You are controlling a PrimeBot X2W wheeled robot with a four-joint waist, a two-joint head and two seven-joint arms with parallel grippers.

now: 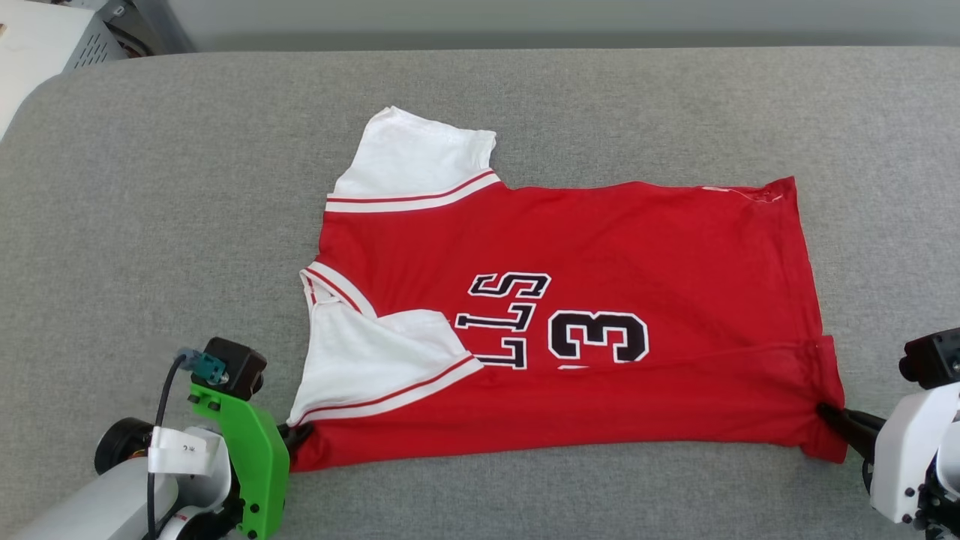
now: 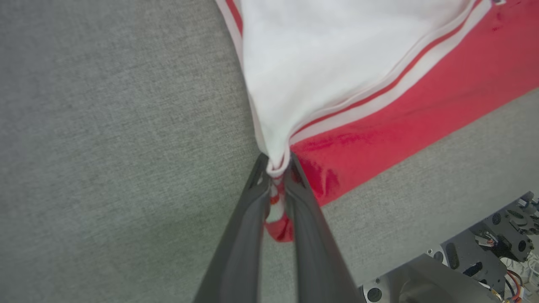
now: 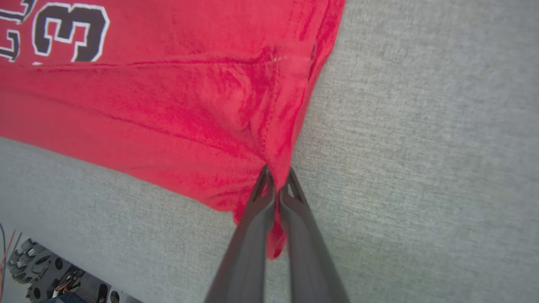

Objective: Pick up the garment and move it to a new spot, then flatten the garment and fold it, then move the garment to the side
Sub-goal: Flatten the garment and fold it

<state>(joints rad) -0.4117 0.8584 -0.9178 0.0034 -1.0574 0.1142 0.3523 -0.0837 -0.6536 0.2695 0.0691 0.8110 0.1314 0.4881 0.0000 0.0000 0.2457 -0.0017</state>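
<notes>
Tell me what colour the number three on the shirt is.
The 3 is black, outlined white; clearest in head view.

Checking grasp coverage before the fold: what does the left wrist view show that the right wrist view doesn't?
Left wrist: white sleeve with red-striped trim, its tip pinched in the shut left end effector. Right wrist: the black "3" and the hem corner pinched in the shut right end effector. Both: the red jersey on grey upholstery.

Head camera looks down; wrist cameras closely face the garment (image 1: 637,240) corners.
</notes>
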